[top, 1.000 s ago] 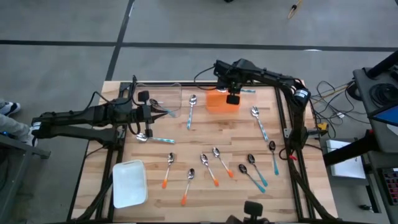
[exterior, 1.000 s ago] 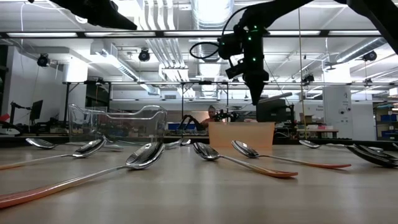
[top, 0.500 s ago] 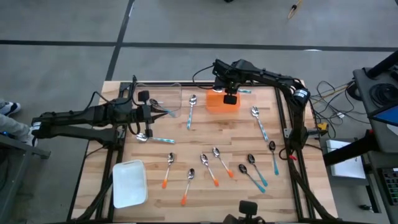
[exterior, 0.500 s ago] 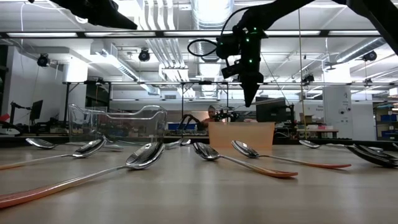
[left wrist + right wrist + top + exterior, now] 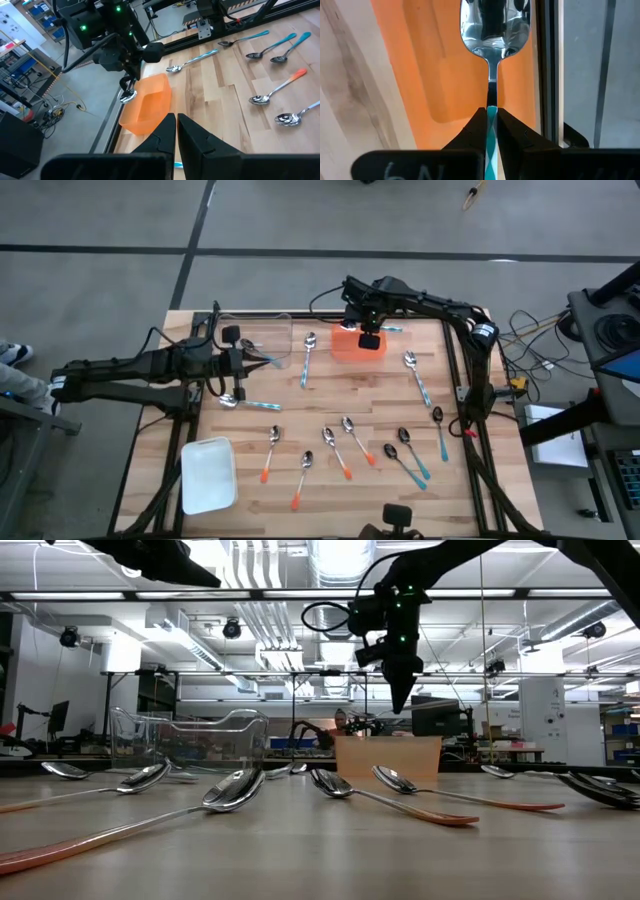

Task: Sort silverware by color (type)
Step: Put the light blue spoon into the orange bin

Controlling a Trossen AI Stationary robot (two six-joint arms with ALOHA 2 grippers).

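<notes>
**Wooden desk, spoons scattered, one spoon over the orange bin**

High view: the wooden desk (image 5: 330, 385) carries an orange bin (image 5: 352, 345) at its far edge, a clear bin (image 5: 262, 340) toward the far left corner and a white tray (image 5: 208, 473) at the near left corner, bare. Loose spoons (image 5: 345, 445) lie across the near half. The right tool (image 5: 369, 340) hangs above the orange bin; the left tool (image 5: 240, 370) waits beside the clear bin, clenched on nothing.

Low view: the clear bin's contents are hard to make out.

Left wrist view: the orange bin looks bare.

Right wrist view: the right tool's fingers pinch a teal-handled spoon (image 5: 493, 35), bowl over the orange bin.
</notes>
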